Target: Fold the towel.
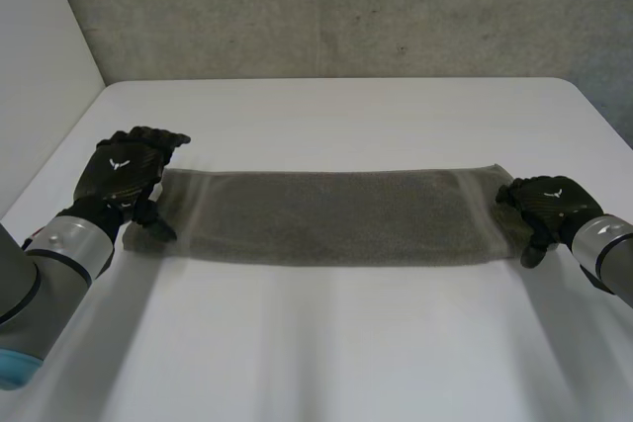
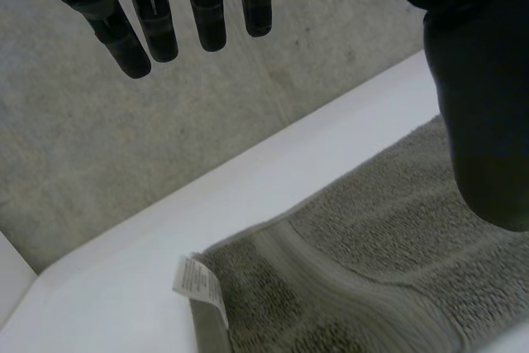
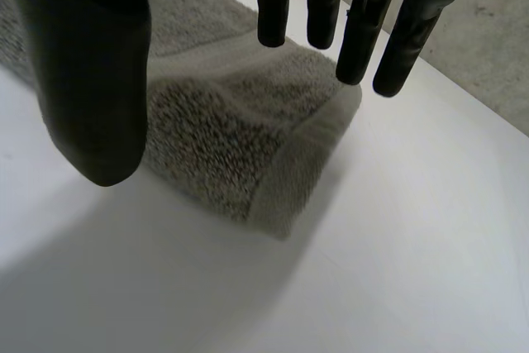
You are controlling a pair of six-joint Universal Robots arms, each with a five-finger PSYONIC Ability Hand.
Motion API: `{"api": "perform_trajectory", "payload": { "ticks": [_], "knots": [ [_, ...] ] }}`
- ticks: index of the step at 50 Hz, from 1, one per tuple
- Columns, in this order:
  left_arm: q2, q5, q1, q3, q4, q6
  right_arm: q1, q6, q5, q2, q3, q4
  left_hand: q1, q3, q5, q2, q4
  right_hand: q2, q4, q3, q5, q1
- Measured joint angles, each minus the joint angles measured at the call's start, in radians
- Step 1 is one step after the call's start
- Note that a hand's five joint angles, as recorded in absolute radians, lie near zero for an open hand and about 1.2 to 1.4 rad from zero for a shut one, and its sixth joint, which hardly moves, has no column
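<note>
You see the towel [image 1: 326, 216] lying as a long strip across the table [image 1: 326, 343] | left hand [image 1: 124, 173] at its left end, fingers straight and spread | right hand [image 1: 547, 205] likewise at the right end | whether either touches the cloth, you can't tell

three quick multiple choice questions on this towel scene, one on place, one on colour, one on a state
1. Where is the left hand?
A) at the middle of the towel
B) at the towel's left end
C) at the towel's right end

2. What colour is the towel's tag?
A) red
B) black
C) white

3. How is the right hand?
A) open, fingers straight
B) shut on the towel
C) curled into an empty fist

Answers:
1 B: the head view shows it beside the towel's left end.
2 C: the left wrist view shows a white tag at the towel's corner.
3 A: the right wrist view shows straight fingers over the towel's end, pinching nothing.
</note>
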Motion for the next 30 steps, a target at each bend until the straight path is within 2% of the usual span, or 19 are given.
{"api": "perform_trajectory", "payload": {
  "ticks": [4,7,8,10,12,18,23,30],
  "knots": [
    [0.008,0.000,-0.001,-0.007,0.020,-0.001,-0.007,-0.002,0.004,0.040,-0.014,-0.026,0.000,0.000,0.000,0.000,0.000,0.170,0.174,0.169,0.172,0.162],
    [0.010,-0.001,-0.001,-0.008,0.025,0.000,-0.009,-0.002,0.006,0.067,-0.028,-0.044,0.000,0.000,0.000,0.000,0.000,0.510,0.495,0.494,0.485,0.508],
    [0.010,-0.001,-0.001,-0.008,0.025,0.000,-0.009,-0.002,0.007,0.071,-0.030,-0.046,0.000,0.000,0.000,0.000,0.000,0.571,0.555,0.554,0.529,0.553],
    [0.010,-0.001,-0.002,-0.007,0.025,0.000,-0.009,-0.001,0.008,0.083,-0.040,-0.053,0.000,0.000,0.000,0.000,0.000,0.897,0.886,0.873,0.868,0.887],
    [0.010,-0.001,-0.002,-0.007,0.024,0.000,-0.009,0.000,0.009,0.089,-0.047,-0.056,0.000,0.000,0.000,0.000,0.000,0.997,1.008,0.989,0.978,0.998],
    [0.010,-0.002,-0.001,-0.007,0.022,0.000,-0.024,0.000,0.030,0.091,-0.067,-0.051,0.000,0.000,0.000,0.000,0.000,0.997,1.030,0.997,0.989,1.001],
    [0.019,-0.004,0.000,-0.009,0.021,-0.001,-0.082,-0.032,0.074,0.063,-0.079,-0.034,0.000,0.000,0.000,0.000,0.000,0.997,1.030,0.997,0.989,1.001],
    [0.056,-0.004,0.006,-0.018,0.021,-0.003,-0.244,-0.216,0.115,-0.001,-0.094,0.017,0.000,0.000,0.000,0.000,0.000,0.997,1.030,0.997,0.991,1.001]
  ]
}}
